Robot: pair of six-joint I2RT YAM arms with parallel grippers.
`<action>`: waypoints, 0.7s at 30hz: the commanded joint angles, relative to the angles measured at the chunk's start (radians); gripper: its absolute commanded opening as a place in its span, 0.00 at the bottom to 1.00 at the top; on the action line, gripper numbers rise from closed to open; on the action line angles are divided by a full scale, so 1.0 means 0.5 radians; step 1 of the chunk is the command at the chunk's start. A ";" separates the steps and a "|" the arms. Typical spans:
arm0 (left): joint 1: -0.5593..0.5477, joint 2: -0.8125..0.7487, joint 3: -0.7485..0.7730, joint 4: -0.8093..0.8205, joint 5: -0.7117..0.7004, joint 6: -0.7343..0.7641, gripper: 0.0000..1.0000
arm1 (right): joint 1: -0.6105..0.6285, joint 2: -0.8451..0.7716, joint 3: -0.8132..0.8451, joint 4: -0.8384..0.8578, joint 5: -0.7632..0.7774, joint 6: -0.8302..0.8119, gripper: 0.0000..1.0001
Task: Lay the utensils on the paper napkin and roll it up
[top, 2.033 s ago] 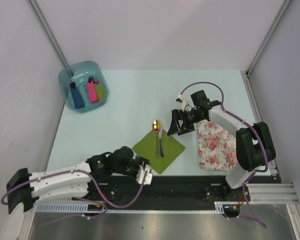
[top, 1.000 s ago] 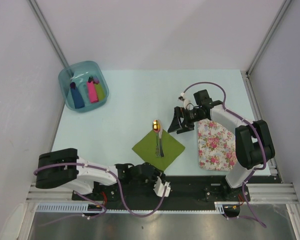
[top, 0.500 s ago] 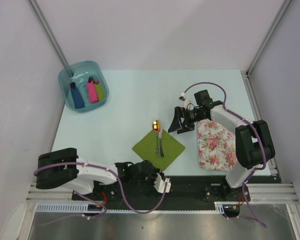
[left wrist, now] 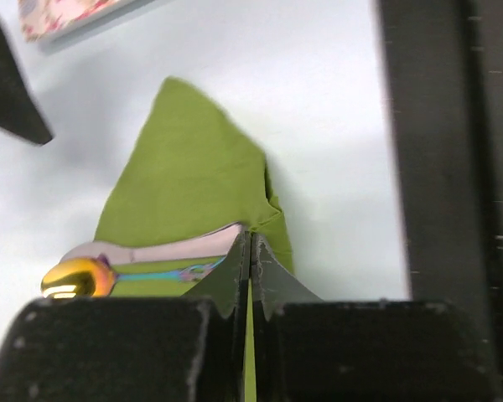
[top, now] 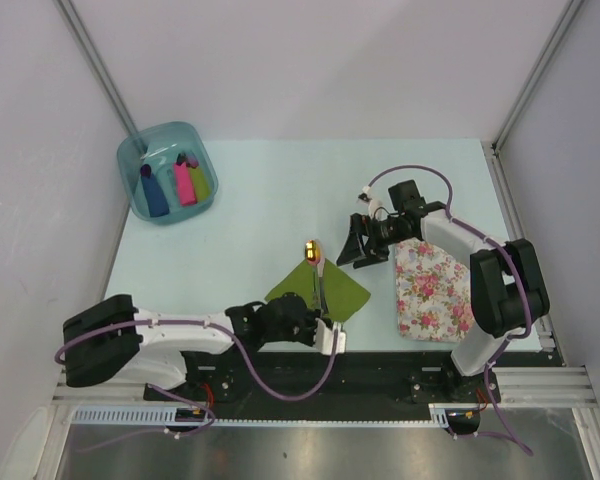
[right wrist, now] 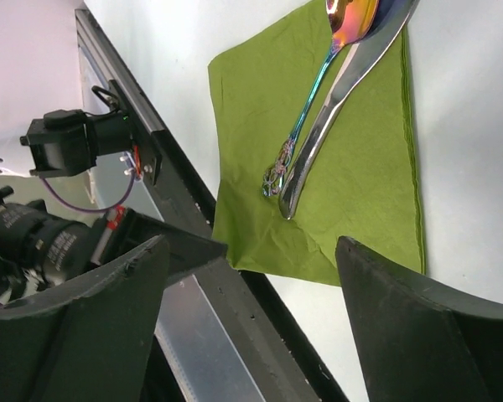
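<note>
The left gripper [left wrist: 250, 251] is pinched shut on the near corner of the olive-green paper napkin [left wrist: 193, 176], probably to lift it and start the roll. Just beyond its fingertips, the two spoons [left wrist: 142, 258] lie on the sheet. Farther off, the right gripper [top: 358, 246] hovers with its jaws spread wide, clear of the napkin and beside the floral mat [top: 432, 290].

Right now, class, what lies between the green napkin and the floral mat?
Only a bare strip of table separates the napkin from the floral mat; nothing rests there. The top external view shows it.

Pale mint table [top: 250, 200] inside plain white walls [top: 310, 60], grey corner posts [top: 95, 65], black rail [top: 380, 370] at near edge
</note>
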State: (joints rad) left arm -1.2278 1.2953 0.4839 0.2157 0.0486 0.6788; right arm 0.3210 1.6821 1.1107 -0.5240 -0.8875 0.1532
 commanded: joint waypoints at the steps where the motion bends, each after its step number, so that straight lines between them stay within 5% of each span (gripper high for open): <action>1: 0.197 -0.050 0.140 -0.115 0.209 -0.100 0.00 | -0.044 0.093 0.006 0.011 -0.142 0.016 0.82; 14: 0.501 0.192 0.275 0.010 0.274 -0.039 0.00 | -0.032 0.191 -0.120 0.081 -0.302 0.132 0.44; 21: 0.575 0.290 0.269 0.111 0.277 -0.023 0.00 | 0.039 0.234 -0.159 0.081 -0.302 0.135 0.38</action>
State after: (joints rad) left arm -0.9630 1.4220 0.5888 0.2081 0.1627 0.6548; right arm 0.3153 1.7882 1.0431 -0.5014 -1.0084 0.2138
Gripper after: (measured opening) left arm 0.005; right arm 0.387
